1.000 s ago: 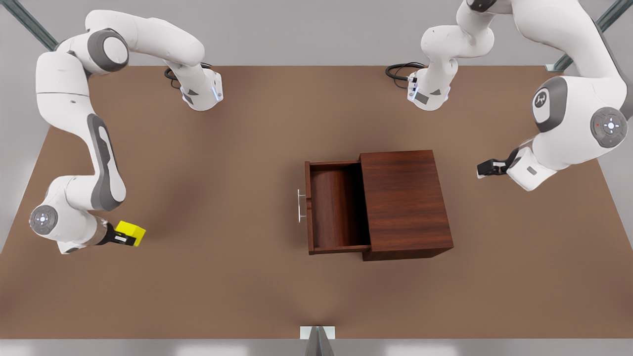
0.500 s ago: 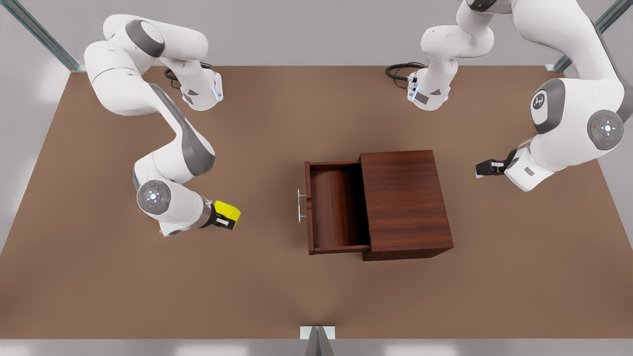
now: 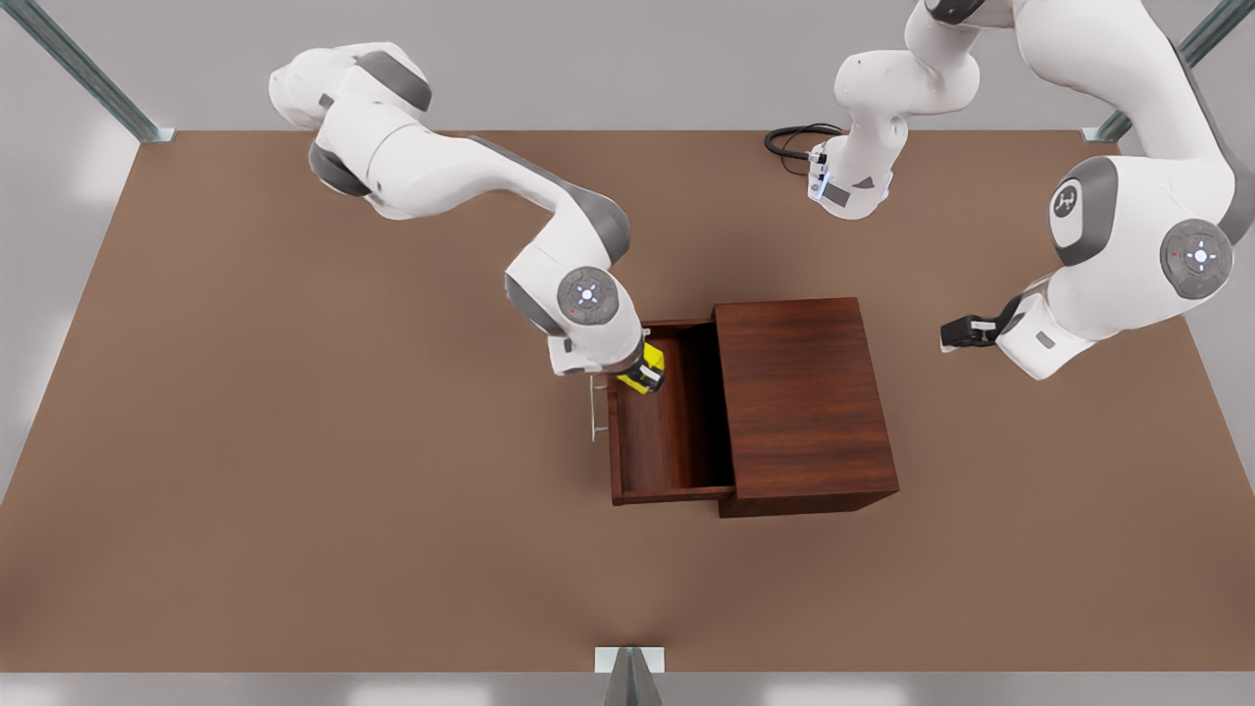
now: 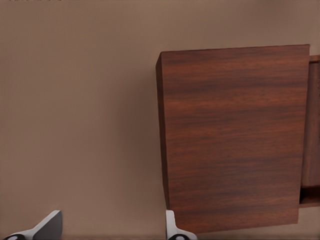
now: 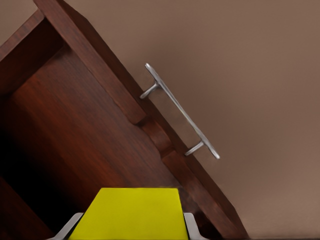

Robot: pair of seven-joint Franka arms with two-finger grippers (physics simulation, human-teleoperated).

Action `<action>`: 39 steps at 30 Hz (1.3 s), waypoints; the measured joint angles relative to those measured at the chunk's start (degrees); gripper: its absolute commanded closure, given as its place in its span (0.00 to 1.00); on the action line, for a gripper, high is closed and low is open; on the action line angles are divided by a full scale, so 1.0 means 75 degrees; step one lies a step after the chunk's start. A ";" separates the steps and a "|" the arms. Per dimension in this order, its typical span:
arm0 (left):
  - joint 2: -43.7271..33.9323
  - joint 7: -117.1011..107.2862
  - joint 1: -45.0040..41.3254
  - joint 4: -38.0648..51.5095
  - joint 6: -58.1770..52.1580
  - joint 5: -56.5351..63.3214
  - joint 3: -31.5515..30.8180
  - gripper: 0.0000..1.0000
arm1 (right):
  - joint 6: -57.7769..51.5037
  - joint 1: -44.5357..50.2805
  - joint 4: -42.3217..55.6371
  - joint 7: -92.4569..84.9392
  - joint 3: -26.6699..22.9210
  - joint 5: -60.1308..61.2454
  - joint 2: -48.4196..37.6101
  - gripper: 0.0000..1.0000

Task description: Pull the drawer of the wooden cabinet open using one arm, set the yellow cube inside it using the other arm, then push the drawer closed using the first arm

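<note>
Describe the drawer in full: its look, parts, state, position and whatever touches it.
The drawer is a shallow open tray of dark reddish-brown, streaky wood, as wide as the wooden cabinet it slides from. It stands pulled out toward the front view's left, its floor bare. A thin silver bar handle on two short posts sits on its front panel. The right claw holds the yellow cube above the drawer's far front corner; whether the cube touches the wood cannot be told.
</note>
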 measured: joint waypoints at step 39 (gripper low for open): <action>0.5233 -0.7463 -0.6335 0.4852 0.5066 0.2237 0.0279 0.00 | -0.0771 -0.2233 -0.4036 -0.6168 -0.5427 0.2264 -0.3271 0.00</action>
